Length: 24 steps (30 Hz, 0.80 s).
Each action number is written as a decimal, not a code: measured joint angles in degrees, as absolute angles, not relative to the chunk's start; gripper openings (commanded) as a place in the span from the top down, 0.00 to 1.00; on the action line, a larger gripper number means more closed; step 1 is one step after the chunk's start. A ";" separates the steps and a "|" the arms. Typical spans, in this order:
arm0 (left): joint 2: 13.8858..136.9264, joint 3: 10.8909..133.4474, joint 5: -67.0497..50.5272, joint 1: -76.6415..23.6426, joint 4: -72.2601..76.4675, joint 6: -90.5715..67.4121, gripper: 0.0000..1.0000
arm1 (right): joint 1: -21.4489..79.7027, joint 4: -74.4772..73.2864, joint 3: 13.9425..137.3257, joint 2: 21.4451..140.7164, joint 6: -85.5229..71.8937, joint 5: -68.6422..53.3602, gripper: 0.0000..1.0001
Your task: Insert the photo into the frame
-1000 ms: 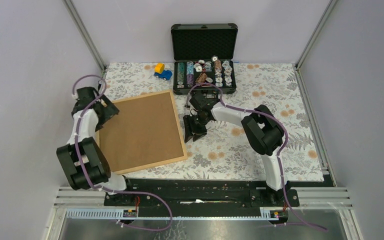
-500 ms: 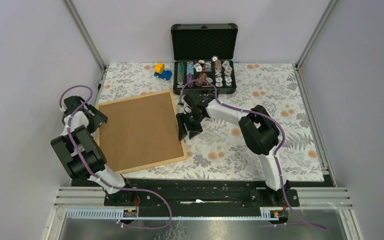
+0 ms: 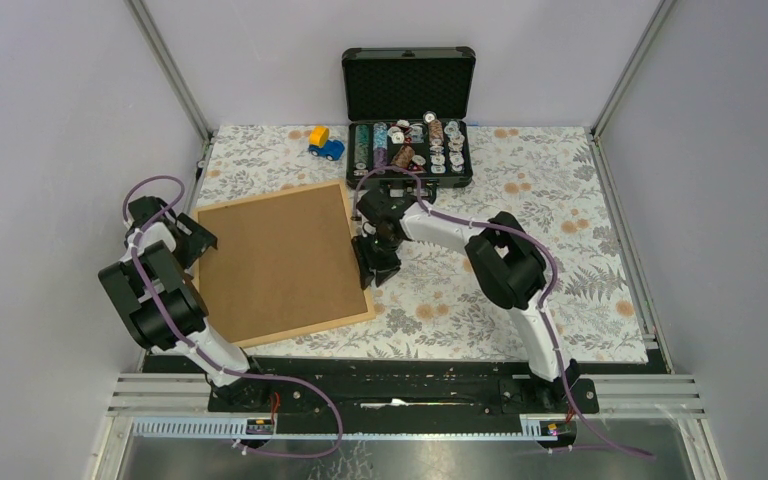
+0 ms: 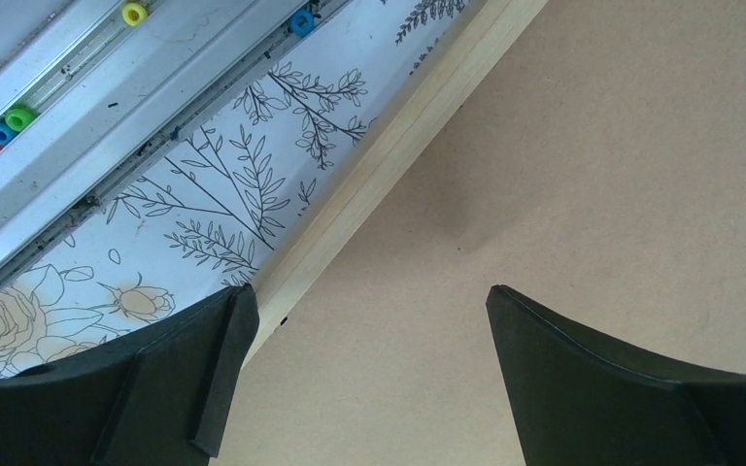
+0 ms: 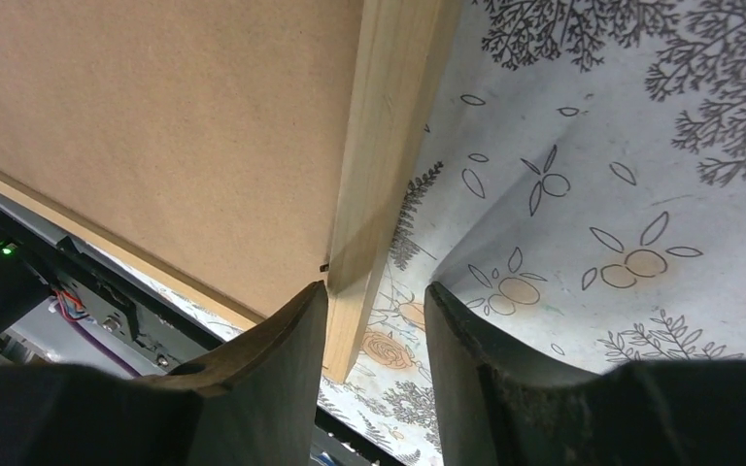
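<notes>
The frame (image 5: 389, 146) lies back-up on the floral tablecloth (image 3: 600, 250), left of centre, with its brown hardboard backing (image 3: 280, 260) showing. The left gripper (image 4: 364, 301) hangs over the frame's left rail, jaws wide apart, holding nothing. The right gripper (image 5: 374, 291) straddles the right rail, jaws partly apart. Beyond sit a toy car (image 3: 325, 146) and an open black case (image 3: 408, 88) of poker chips.

Shows frame (image 3: 310, 331) flat on floral cloth (image 3: 540, 190), brown backing (image 3: 280, 260) up. Places right gripper (image 3: 375, 265) at right rail, left gripper (image 3: 198, 240) by left rail. Sets open black case (image 3: 410, 90) and toy car (image 3: 325, 146) near far edge, apart from frame.
</notes>
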State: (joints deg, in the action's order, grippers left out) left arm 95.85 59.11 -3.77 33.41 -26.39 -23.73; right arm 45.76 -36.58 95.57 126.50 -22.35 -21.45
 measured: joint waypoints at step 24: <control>96.84 58.48 -4.58 33.82 -24.32 -24.93 0.02 | 48.45 -43.31 102.30 130.06 -25.63 -14.33 0.56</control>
State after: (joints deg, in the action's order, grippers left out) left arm 96.84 58.48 -4.58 33.82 -24.32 -24.93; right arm 48.45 -43.31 102.30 130.06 -25.63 -14.33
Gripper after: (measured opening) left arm 0.987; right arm 0.437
